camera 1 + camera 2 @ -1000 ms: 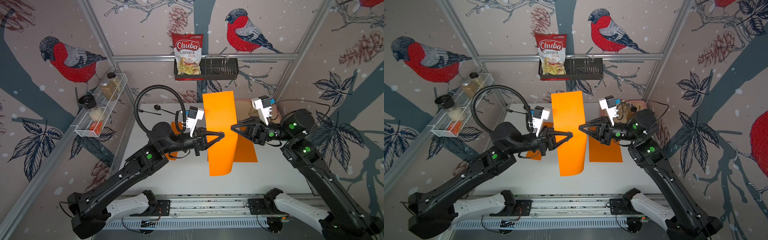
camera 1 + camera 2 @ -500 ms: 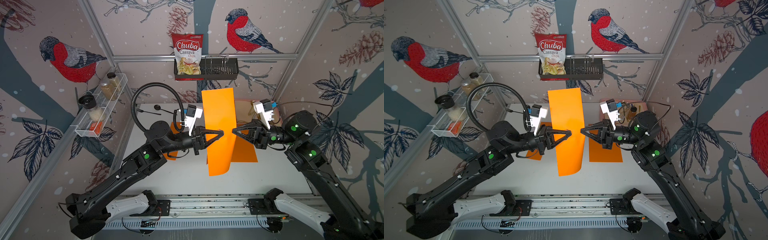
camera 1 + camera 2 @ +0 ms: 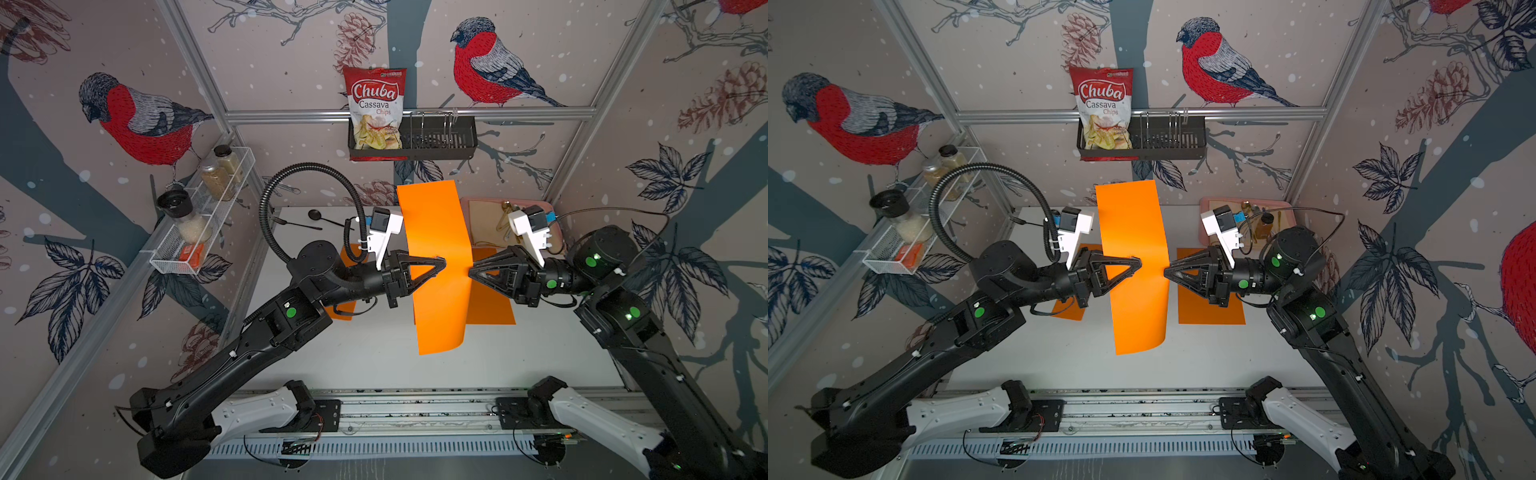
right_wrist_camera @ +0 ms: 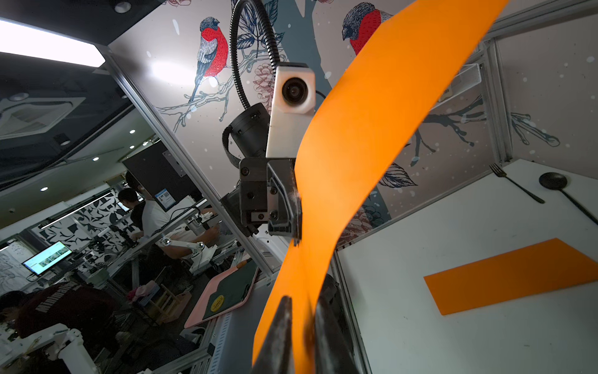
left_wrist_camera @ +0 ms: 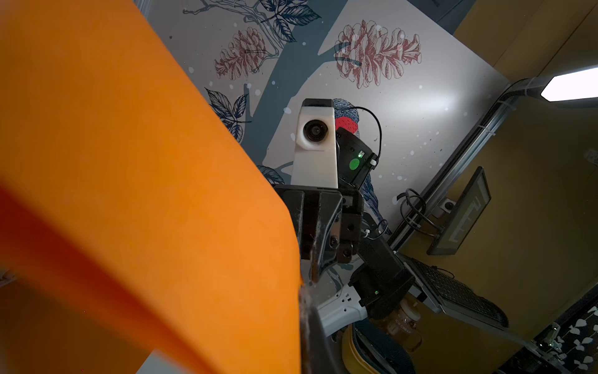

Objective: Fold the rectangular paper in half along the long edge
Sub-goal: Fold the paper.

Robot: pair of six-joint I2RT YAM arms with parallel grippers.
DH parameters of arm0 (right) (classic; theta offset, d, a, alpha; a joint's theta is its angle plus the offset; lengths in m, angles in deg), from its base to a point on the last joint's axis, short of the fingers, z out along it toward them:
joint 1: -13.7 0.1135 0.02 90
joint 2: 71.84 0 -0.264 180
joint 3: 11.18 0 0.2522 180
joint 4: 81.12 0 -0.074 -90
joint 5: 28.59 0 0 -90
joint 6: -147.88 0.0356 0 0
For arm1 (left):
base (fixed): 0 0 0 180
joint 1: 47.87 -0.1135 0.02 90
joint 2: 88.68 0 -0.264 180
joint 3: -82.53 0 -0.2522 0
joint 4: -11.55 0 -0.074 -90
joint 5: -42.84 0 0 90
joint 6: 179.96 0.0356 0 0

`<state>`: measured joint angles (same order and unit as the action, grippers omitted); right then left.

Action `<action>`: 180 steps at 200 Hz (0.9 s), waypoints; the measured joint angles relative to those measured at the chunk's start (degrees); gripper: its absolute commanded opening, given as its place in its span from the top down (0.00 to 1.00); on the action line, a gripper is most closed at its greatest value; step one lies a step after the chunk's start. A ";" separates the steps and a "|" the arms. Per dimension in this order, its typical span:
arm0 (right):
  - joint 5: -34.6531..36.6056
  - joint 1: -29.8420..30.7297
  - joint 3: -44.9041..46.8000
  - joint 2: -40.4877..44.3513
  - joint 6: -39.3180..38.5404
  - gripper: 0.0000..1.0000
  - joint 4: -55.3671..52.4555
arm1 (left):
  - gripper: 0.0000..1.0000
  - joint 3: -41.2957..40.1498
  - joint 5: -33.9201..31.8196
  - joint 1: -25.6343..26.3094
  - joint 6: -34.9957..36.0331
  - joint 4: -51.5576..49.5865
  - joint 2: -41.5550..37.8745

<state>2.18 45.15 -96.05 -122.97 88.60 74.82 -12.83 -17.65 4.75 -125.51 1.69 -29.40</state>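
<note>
An orange rectangular paper (image 3: 436,257) (image 3: 1133,257) hangs upright in the air above the white table, its long edges running front to back and its lower end curling. My left gripper (image 3: 444,262) (image 3: 1139,262) is shut on the paper's left long edge near the middle. Opposite it, my right gripper (image 3: 470,272) (image 3: 1165,272) is shut on the right long edge. In the left wrist view the paper (image 5: 145,194) fills the frame beside my left gripper (image 5: 304,323). In the right wrist view the paper (image 4: 372,129) passes between the fingers of my right gripper (image 4: 302,327).
Two more orange sheets (image 3: 490,303) (image 3: 347,307) lie flat on the table under the arms. A fork (image 3: 291,222) and black spoon (image 3: 320,216) lie at the back left, a pink tray (image 3: 490,220) at the back right. A chips bag (image 3: 376,112) stands in the wall rack.
The right gripper has slid slightly toward the front and right while keeping its hold. The paper has shifted a little to the left. The left gripper has barely moved.
</note>
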 measured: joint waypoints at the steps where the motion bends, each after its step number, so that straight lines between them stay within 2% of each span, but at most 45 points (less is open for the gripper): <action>1: 0.00 0.00 0.00 0.00 0.02 0.99 -0.07 | 1.00 0.00 0.02 0.00 0.02 0.00 0.00; 10: -0.11 0.02 0.07 0.07 -0.20 0.94 -0.50 | 1.00 0.04 0.04 0.00 0.00 -0.09 0.02; 18: -0.09 0.02 0.09 0.11 -0.39 0.76 -0.76 | 1.00 0.07 0.04 0.00 0.02 -0.17 0.07; 23: -0.11 0.02 0.09 0.13 -0.37 0.73 -0.92 | 1.00 0.09 0.04 0.00 0.02 -0.22 0.09; 28: -0.15 0.07 0.09 0.15 -0.39 0.76 -1.11 | 1.00 0.09 0.00 0.00 0.02 -0.22 0.11; 39: -0.22 0.13 0.00 0.11 -0.81 0.91 -1.33 | 1.00 0.11 -0.04 0.00 0.02 -0.20 0.13; 49: -0.20 0.31 -0.02 0.09 -0.81 0.97 -1.33 | 1.00 0.20 -0.07 0.00 0.02 -0.20 0.15; 59: -0.22 0.44 -0.02 0.09 -0.81 0.94 -1.36 | 1.00 0.22 -0.09 0.00 0.02 -0.09 0.17; 66: -0.22 0.52 -0.02 0.09 -0.63 0.81 -1.68 | 1.00 0.31 -0.09 0.00 0.02 -0.13 0.20; 70: -0.17 0.55 -0.02 0.11 -0.83 0.79 -1.75 | 1.00 0.33 -0.04 0.00 0.02 -0.17 0.20; 89: -0.17 0.68 -0.04 0.09 -1.03 0.94 -2.40 | 1.00 0.55 -0.11 0.00 0.02 -0.24 0.22; 100: -0.15 0.79 -0.04 0.20 -1.20 0.96 -2.75 | 1.00 0.81 -0.15 0.00 0.04 -0.26 0.22; 107: 0.04 0.87 -0.04 0.35 -1.22 0.90 -3.26 | 1.00 0.92 -0.04 0.00 0.09 -0.39 0.20; 112: 0.17 0.96 -0.04 0.48 -1.27 0.80 -3.58 | 1.00 0.96 -0.07 0.07 0.15 -0.55 0.20; 116: 0.28 1.03 -0.04 0.57 -1.29 0.78 -3.82 | 1.00 1.01 -0.04 0.07 0.22 -0.68 0.20; 136: 0.24 1.20 -0.02 0.92 -2.19 0.95 -4.52 | 1.00 1.27 -0.22 0.04 0.50 -0.68 0.26; 145: 0.28 1.46 0.00 1.01 -2.19 0.93 -4.61 | 1.00 1.38 -0.50 0.04 0.61 -0.57 0.33; 152: 0.28 1.73 0.04 1.05 -1.99 0.83 -4.85 | 1.00 1.42 -0.39 0.04 0.66 -0.52 0.44; 157: 0.39 1.90 0.09 1.11 -2.14 0.82 -5.18 | 1.00 1.49 -0.37 0.04 0.66 -0.63 0.52; 172: 0.50 2.08 0.11 1.22 -2.27 0.95 -5.44 | 1.00 1.60 -0.48 0.04 0.68 -0.66 0.74; 180: 0.50 2.27 0.11 1.25 -2.36 0.98 -5.60 | 1.00 1.66 -0.52 0.04 0.92 -0.66 0.83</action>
<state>2.69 47.42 -95.94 -121.72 86.24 69.22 -11.17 -18.17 4.80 -124.59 1.04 -28.57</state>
